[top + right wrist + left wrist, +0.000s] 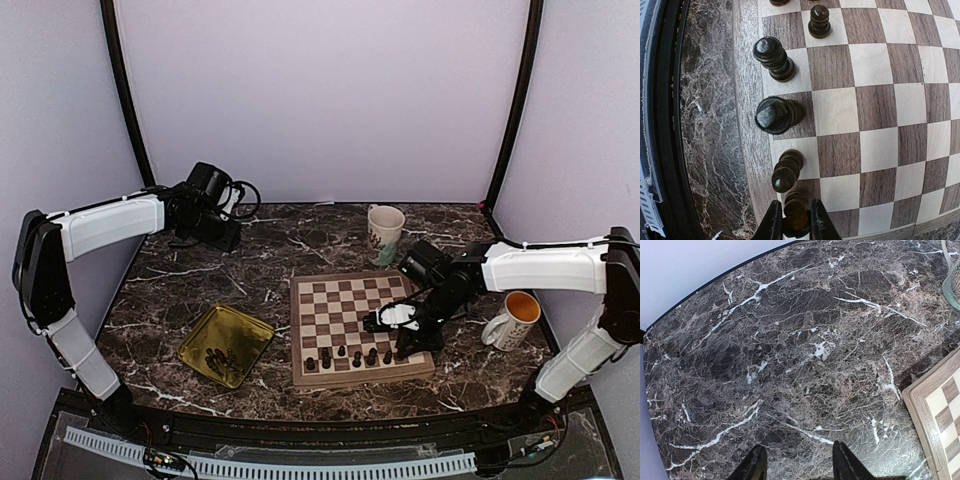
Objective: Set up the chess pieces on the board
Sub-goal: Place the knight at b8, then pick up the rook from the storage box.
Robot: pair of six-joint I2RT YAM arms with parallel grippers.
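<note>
The wooden chequered board (pixel 345 300) lies right of the table's centre. Several dark chess pieces (pixel 341 352) stand along its near row. In the right wrist view some of them, such as a stout piece (pixel 776 115), line the board's (pixel 880 100) edge row. My right gripper (pixel 796 226) is shut on a dark chess piece (pixel 798 212) that stands at the row's end, near the board's near right corner (pixel 404 352). My left gripper (pixel 800 466) hangs open over bare marble at the back left (pixel 228 237), holding nothing.
A shiny gold tray (pixel 250 328) left of the board holds more dark pieces (pixel 215 358). A white patterned mug (pixel 385 228) stands behind the board. A white mug with an orange inside (pixel 512 320) is at its right. The board's corner (pixel 935 410) shows in the left wrist view.
</note>
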